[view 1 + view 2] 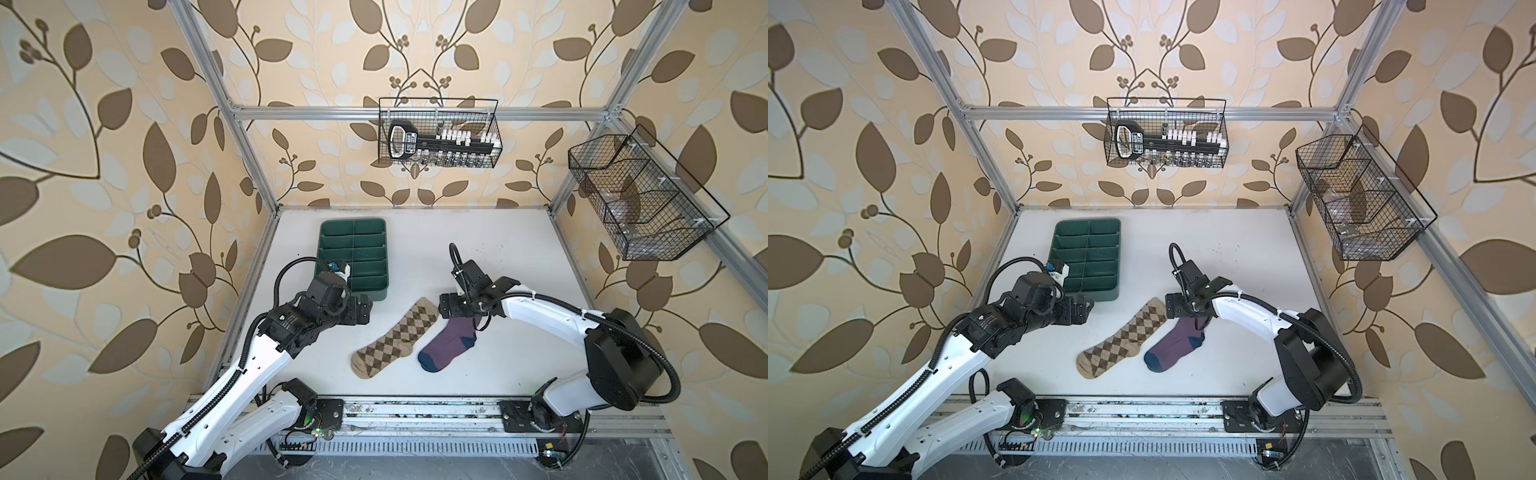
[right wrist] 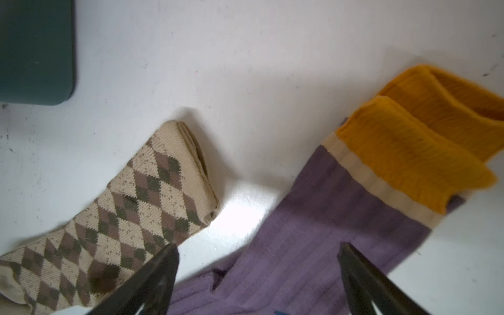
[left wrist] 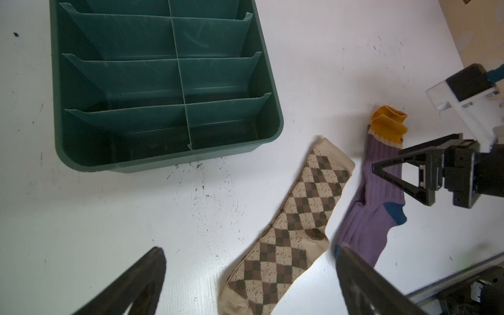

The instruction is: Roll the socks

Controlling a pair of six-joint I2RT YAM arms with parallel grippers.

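The table (image 1: 519,266) is smooth and white. We expect thin fabric to slide on it rather than curl, so a roll may skid or come out slack.

The tray (image 1: 370,296) stands near the tan cuff. A left-arm reach toward that cuff may strike its wall.

Both socks lie flat near the middle of the table, cuffs toward the tray end. The tan sock (image 1: 395,338) is on the left and the purple sock (image 1: 446,347) just beside it on the right. We cannot tell whether they touch, so a pinch at the inner edges may drag both.

The orange cuff (image 2: 414,141) gapes, so a grasp there may take one layer only.

The left tool (image 3: 251,249) hovers with its jaws apart, empty. The right tool (image 2: 257,246) hangs over the purple leg, jaws apart, holding nothing. The arms work close together, and we judge contact between them possible.
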